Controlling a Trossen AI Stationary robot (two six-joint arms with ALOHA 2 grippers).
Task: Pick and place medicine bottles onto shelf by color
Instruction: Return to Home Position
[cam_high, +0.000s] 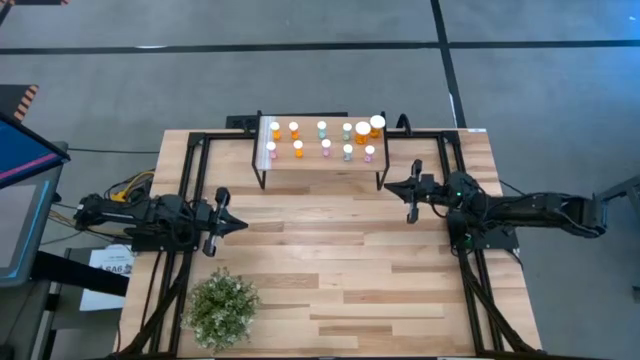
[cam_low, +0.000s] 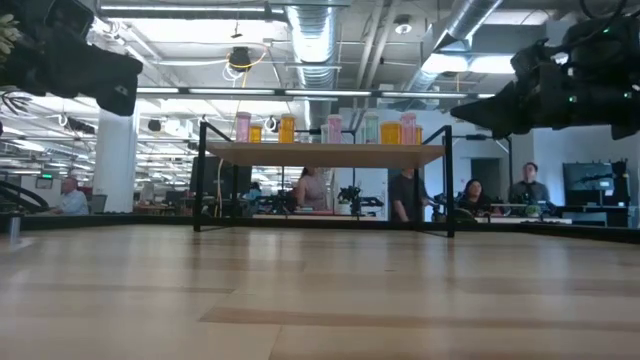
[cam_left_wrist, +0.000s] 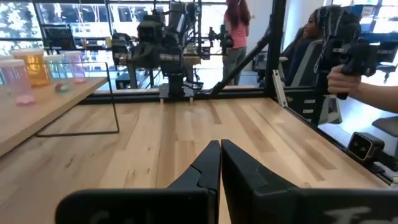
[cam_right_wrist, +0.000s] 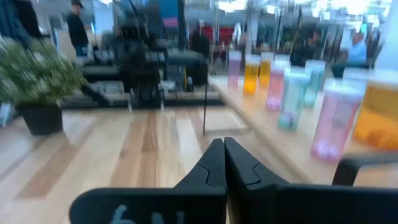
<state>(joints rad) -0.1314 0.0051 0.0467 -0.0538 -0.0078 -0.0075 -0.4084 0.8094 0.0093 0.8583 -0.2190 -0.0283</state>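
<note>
Closed and empty, left tool (cam_left_wrist: 220, 144) and right tool (cam_right_wrist: 224, 142) hover over the bench (cam_high: 350, 270); my right one sits near the shelf (cam_high: 312, 161) and could topple bottles (cam_high: 298, 150).

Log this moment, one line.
bottles: on shelf | left gripper: jaws shut, empty, over table | right gripper: jaws shut, empty, near shelf corner

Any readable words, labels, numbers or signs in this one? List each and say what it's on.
None can be read.
White sheet off the table by the left arm: print too small to read.
Right gripper, marks on its body: blurred.
Left gripper, marks on its body: too faint to read.
Bottles: no label shows.
</note>
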